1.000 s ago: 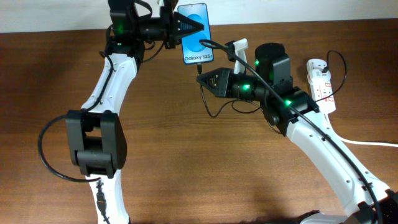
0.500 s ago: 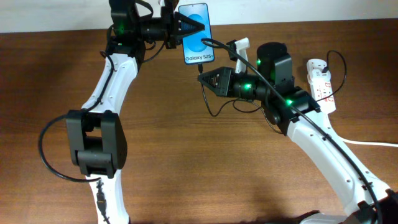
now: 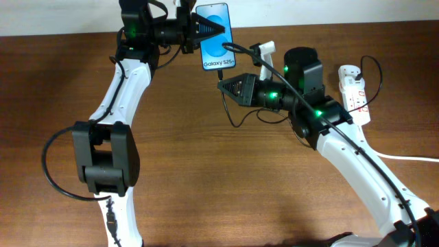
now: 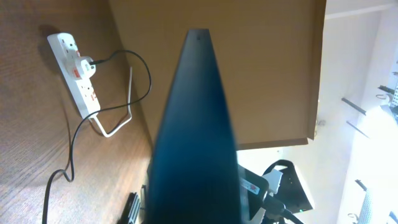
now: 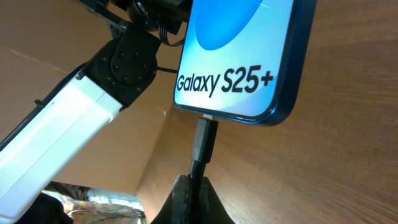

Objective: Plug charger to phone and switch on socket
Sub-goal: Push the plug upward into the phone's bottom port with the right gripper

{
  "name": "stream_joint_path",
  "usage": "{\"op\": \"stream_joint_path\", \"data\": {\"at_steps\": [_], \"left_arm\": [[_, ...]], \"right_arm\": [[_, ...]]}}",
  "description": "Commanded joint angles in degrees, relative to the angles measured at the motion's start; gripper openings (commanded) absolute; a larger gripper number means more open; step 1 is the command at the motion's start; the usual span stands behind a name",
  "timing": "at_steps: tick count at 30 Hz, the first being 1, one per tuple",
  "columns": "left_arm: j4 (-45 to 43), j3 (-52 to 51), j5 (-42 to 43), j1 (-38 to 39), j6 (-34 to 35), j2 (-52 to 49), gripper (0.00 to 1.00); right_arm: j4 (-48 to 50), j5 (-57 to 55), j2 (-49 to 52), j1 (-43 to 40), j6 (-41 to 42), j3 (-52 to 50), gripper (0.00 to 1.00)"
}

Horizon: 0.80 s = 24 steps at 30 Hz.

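- Your left pincer [image 3: 208, 29] is clenched on the phone [image 3: 221, 41].
- Right pincer [image 5: 190, 186] is grasping the charger [image 5: 205, 137] just below the phone, its long axis lined up with the port, tip touching.
- Socket [image 3: 353, 89] sits well right of the phone.

The phone [image 3: 217, 34] sits at the far side of the counter [image 3: 206, 171], near the middle. The left tool [image 3: 208, 29] grips it from the left. Just in front of the phone's near edge, the right tool [image 3: 222, 85] pinches the charger [image 3: 221, 73] from the right. In the right wrist view the charger's tip [image 5: 205, 138] touches the middle of the phone's [image 5: 242, 56] bottom edge, straight ahead of the tool [image 5: 189, 193]. The cable loops on the counter in front of the right tool. The socket [image 3: 354, 92] lies far right, well apart from the phone, behind the right arm.
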State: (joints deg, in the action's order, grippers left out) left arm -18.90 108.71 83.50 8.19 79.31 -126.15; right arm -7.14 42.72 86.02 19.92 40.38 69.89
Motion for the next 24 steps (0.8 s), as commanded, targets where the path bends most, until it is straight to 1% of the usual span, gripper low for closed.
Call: {"op": "stream_joint_path", "data": {"at_steps": [1, 24], "left_arm": [[-0.31, 1.01, 6.69, 1.05, -0.98, 0.04, 0.0], [-0.31, 1.01, 6.69, 1.09, -0.98, 0.04, 0.0]], "right_arm": [[3.65, -2.6, 2.4, -2.03, 0.61, 0.61, 0.04], [6.56, -0.94, 3.26, -3.5, 1.03, 0.61, 0.04]]}}
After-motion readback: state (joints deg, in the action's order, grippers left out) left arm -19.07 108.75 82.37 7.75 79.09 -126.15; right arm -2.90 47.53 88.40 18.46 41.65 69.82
